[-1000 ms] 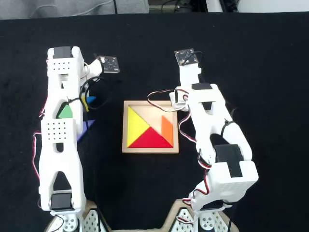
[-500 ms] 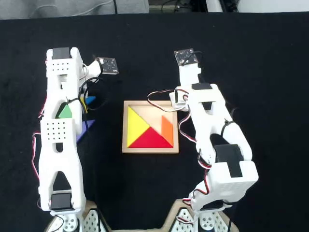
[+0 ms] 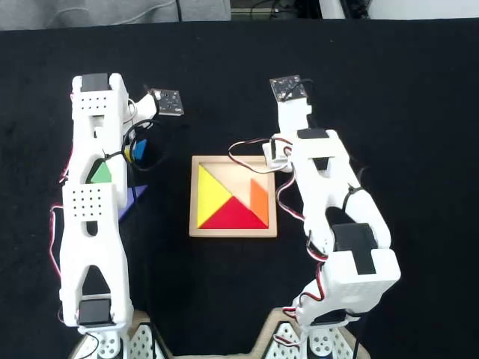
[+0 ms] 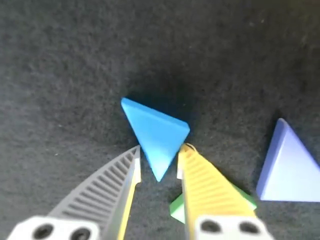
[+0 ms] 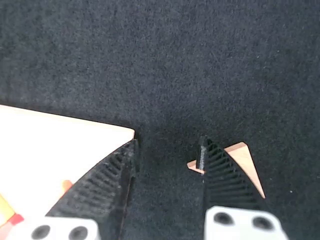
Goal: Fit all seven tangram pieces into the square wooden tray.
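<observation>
Left to right, high view. The left arm lies along the left side of the black cloth (image 3: pixel 389 112). The left gripper (image 4: pixel 158 155) is pinched onto one corner of the blue triangle (image 4: pixel 156 131): the grey finger (image 4: pixel 117 175) meets one edge and the yellow finger (image 4: pixel 205 185) the other. A dark shadow lies on the cloth at the triangle's far side.

A green piece (image 4: pixel 175 209) lies partly under the yellow finger. A purple triangle (image 4: pixel 285 165) rests on the cloth near it, apart from the blue one. All three pieces lie left of the tray.

The square wooden tray (image 3: pixel 233 232) sits at the centre between the two arms. It holds a yellow triangle (image 3: pixel 211 196), a red triangle (image 3: pixel 233 214) and an orange piece (image 3: pixel 259 197); its upper band shows bare wood.

The right gripper (image 5: pixel 167 150) hangs at the tray's upper right corner, its black fingers spread wide and gripping nothing — one finger over the tray corner (image 5: pixel 65 142), the other overlapping a small peach triangle (image 5: pixel 246 159) that lies on the cloth just outside the tray.
</observation>
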Controlling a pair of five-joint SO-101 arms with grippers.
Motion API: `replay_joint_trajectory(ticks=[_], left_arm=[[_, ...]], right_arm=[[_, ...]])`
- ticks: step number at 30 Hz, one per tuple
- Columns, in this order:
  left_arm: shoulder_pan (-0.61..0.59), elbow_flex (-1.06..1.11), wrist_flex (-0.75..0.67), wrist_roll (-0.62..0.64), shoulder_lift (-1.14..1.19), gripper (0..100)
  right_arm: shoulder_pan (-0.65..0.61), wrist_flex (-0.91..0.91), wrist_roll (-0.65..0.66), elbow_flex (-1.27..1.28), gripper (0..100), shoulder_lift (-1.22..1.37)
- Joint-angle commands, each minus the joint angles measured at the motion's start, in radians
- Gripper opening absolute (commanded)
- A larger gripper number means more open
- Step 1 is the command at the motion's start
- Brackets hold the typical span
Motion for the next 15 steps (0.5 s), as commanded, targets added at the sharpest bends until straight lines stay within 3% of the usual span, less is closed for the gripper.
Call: replay_joint_trajectory(ticks=[1, 9, 15], left_arm=[[-0.001, 0.007, 0.008, -0.213, -0.015, 15], [0.045, 0.005, 0.009, -0.075, -0.025, 16], [0.067, 0.004, 0.009, 0.017, -0.026, 26]], right_arm=[[0.014, -0.014, 0.006, -0.004, 19.4, -0.061], [0.014, -0.014, 0.006, -0.004, 19.4, -0.061], [0.011, -0.011, 0.006, -0.004, 19.4, -0.061]])
